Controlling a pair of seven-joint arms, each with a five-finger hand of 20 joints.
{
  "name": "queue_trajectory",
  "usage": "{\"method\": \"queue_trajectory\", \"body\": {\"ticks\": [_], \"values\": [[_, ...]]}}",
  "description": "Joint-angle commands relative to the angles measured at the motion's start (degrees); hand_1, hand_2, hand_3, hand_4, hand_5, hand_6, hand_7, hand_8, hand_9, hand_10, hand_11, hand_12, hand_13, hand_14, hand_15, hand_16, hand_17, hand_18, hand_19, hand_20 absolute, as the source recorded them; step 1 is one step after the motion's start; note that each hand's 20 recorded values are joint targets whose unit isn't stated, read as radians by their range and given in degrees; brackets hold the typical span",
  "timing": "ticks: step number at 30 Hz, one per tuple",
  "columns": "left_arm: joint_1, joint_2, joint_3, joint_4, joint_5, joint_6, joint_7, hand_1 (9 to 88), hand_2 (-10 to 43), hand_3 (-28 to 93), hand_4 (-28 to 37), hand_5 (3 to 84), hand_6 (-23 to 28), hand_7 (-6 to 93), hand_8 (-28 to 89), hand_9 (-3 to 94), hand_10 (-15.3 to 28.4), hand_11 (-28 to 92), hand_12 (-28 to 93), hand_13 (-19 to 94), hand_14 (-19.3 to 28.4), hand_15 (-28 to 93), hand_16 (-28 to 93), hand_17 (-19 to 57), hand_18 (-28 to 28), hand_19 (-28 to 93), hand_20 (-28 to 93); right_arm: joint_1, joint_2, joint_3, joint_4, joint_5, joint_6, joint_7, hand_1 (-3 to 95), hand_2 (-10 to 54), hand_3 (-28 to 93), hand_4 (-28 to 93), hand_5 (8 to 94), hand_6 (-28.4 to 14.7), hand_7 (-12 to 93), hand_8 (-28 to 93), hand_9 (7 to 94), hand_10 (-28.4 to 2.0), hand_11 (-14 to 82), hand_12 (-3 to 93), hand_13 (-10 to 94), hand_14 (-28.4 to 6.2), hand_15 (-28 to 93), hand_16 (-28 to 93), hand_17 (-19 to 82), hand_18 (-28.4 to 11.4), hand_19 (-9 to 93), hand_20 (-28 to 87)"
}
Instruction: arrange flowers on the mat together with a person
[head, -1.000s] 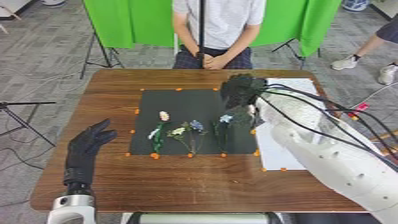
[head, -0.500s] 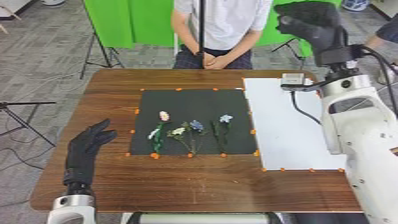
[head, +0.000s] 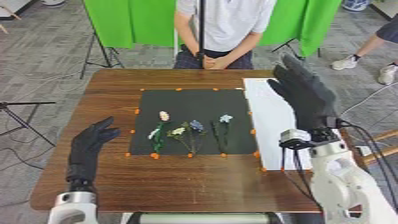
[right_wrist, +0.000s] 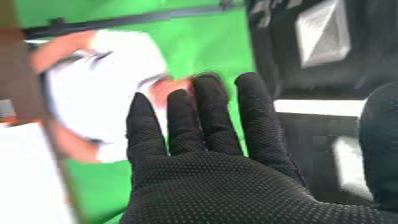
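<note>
My left hand (head: 86, 150), relaxed and open, is at the table's left side, left of the black mat (head: 187, 102). My right hand (head: 306, 100) is raised at the right over the white sheet, fingers straight; in the right wrist view the same hand (right_wrist: 222, 185) holds nothing. Flowers lie on the mat's nearer half: a pinkish one (head: 163, 116) with a white flower (head: 153, 134) by its green stem, a pale yellow one (head: 179, 131) beside a blue one (head: 196, 125), and a light blue one (head: 226, 119) farther right.
A white sheet (head: 269, 107) lies right of the mat on the brown table (head: 169, 185). Orange markers (head: 155, 156) dot the edges of mat and sheet. A person sits behind the far table edge with hands together (head: 216, 62).
My right hand swung from the mat's right side up and outward, then came back lower over the sheet with its fingers straightened. The left hand and the flowers on the mat look nearly unchanged.
</note>
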Motion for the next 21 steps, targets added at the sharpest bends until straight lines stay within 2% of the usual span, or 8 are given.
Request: {"method": "queue_trajectory", "body": {"ticks": [1, 4, 9, 21], "values": [[-2.6, 0.21, 1.29, 1.26, 0.27, -2.03, -0.37, 20.0, 9.0, 65, -28.3, 50.3, 3.6, 13.8, -7, 53.4, 16.0, 21, 13, 41, 18.9, 23, -2, 10.0, 12.5, 12, 18, -4.1, -5.3, 0.3, 0.5, -2.8, 1.6, 1.2, 7.3, 4.8, 74, -19, 35.8, 0.1, 7, -8, 34.8, -13.5, 2.6, 9.3, 24, -10.7, 6, 7, 15, -13.6, 2, 24], [-2.9, -0.06, 1.52, 1.3, 0.42, -2.27, -0.22, 20.1, 9.0, 65, -28.3, 50.3, 3.6, 13.7, -7, 53.4, 16.0, 21, 13, 41, 18.9, 22, -2, 10.0, 12.5, 12, 18, -6.2, -7.2, 1.6, -0.4, -3.0, 2.3, 0.9, 7.3, 4.9, 74, -19, 35.9, 0.0, 7, -9, 35.0, -13.6, 2.8, 9.4, 24, -10.8, 6, 7, 15, -13.8, 3, 24], [-2.6, 0.1, 1.1, 1.25, 0.82, -3.08, -1.13, 20.0, 8.8, 65, -28.3, 50.2, 3.5, 13.7, -6, 53.2, 15.9, 21, 13, 41, 18.8, 22, -2, 10.0, 12.5, 12, 18, -9.1, -8.3, 3.9, -1.6, -3.3, 2.1, 1.0, 7.2, 5.1, 74, -19, 36.6, -0.1, 8, -9, 35.6, -13.7, 3.0, 9.6, 25, -10.8, 7, 6, 15, -14.0, 3, 23], [-2.6, 0.12, 0.56, 1.13, 1.08, -3.08, -1.18, 20.6, 8.6, 65, -28.3, 50.1, 3.6, 13.6, -6, 53.1, 15.9, 21, 13, 41, 18.8, 22, -2, 9.8, 12.5, 11, 18, -10.2, -9.3, 5.3, -2.2, -2.8, 3.8, -0.7, 7.1, 4.9, 75, -18, 38.3, -0.2, 8, -9, 37.2, -13.7, 3.3, 9.8, 26, -11.0, 8, 6, 16, -14.4, 4, 23]]}}
